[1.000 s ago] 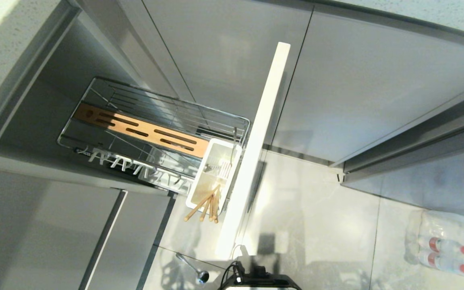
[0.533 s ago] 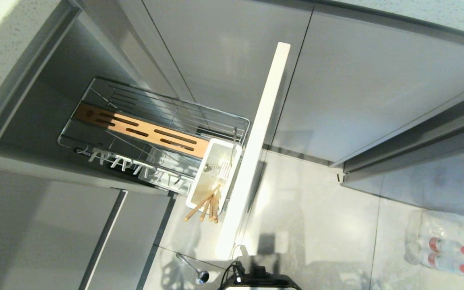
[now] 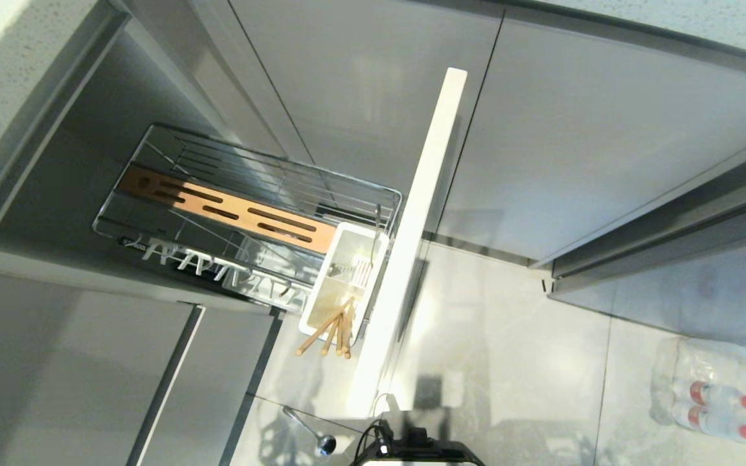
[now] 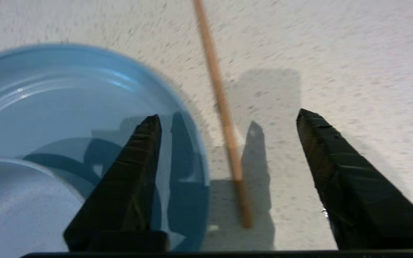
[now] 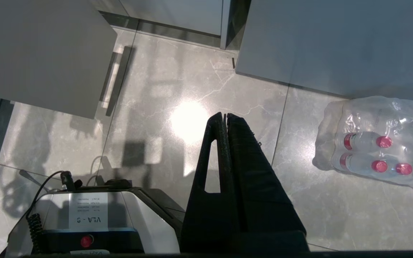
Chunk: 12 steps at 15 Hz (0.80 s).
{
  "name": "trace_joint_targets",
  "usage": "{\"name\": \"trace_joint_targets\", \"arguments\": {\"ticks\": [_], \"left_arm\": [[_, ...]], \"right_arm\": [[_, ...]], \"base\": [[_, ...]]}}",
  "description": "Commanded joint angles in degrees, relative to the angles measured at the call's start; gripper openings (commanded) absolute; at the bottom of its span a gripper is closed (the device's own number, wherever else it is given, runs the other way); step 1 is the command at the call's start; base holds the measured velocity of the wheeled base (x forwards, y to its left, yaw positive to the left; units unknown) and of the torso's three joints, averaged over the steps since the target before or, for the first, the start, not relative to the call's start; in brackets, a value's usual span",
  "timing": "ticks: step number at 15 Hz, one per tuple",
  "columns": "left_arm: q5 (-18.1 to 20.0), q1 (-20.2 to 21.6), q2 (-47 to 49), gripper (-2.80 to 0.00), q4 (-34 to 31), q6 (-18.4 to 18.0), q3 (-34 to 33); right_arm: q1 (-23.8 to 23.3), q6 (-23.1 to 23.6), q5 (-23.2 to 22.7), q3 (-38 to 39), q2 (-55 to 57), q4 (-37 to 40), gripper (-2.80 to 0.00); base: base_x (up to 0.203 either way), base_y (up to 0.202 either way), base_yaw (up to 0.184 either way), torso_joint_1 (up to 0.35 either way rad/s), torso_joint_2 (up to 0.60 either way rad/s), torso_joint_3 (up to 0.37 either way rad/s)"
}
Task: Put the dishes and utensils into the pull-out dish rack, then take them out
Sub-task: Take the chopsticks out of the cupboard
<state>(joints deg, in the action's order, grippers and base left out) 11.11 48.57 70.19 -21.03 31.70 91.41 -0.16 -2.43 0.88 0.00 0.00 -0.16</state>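
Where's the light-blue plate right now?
Left wrist view only: the light-blue plate lies on the speckled white counter, beside a loose chopstick, partly under one of the left gripper's fingers.

The plate is glossy light blue, the chopstick beside it pale brown, on a white speckled countertop. The rack's wooden bar is orange-brown; the water bottles have red caps.

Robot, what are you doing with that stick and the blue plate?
The left gripper is open over a speckled white counter, with one wooden chopstick lying loose between its fingers, beside the light-blue plate. Down below, the pull-out dish rack stands open, and more chopsticks poke out of its white caddy. The right gripper is shut, parked over the floor.
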Motion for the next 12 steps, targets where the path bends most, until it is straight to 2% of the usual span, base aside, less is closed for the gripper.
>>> {"name": "trace_joint_targets", "arguments": {"ticks": [1,4,7,8,12], "left_arm": [[0.1,0.0,-1.9,0.00,-0.1,0.1,0.8],[0.1,-1.5,-4.7,0.00,0.0,0.0,3.4],[0.3,-6.4,-8.6,0.00,0.0,-0.2,6.5],[0.3,-8.4,-9.4,-2.80,0.0,-0.5,7.4],[-2.5,-19.8,-10.6,-2.80,-0.5,-2.3,13.2]], "right_arm": [[0.0,0.0,0.0,0.0,0.1,0.0,-2.80],[0.0,0.0,0.0,0.0,0.1,0.0,-2.80],[0.1,0.0,0.0,0.0,0.1,0.0,-2.80],[0.0,0.0,0.0,0.0,0.1,0.0,-2.80],[0.1,0.0,0.0,0.0,0.1,0.0,-2.80]], "base": [[0.000,0.000,0.000,0.000,0.00,0.000],[0.000,0.000,0.000,0.000,0.00,0.000],[0.000,0.000,0.000,0.000,0.00,0.000],[0.000,0.000,0.000,0.000,0.00,0.000],[0.000,0.000,0.000,0.000,0.00,0.000]]}}
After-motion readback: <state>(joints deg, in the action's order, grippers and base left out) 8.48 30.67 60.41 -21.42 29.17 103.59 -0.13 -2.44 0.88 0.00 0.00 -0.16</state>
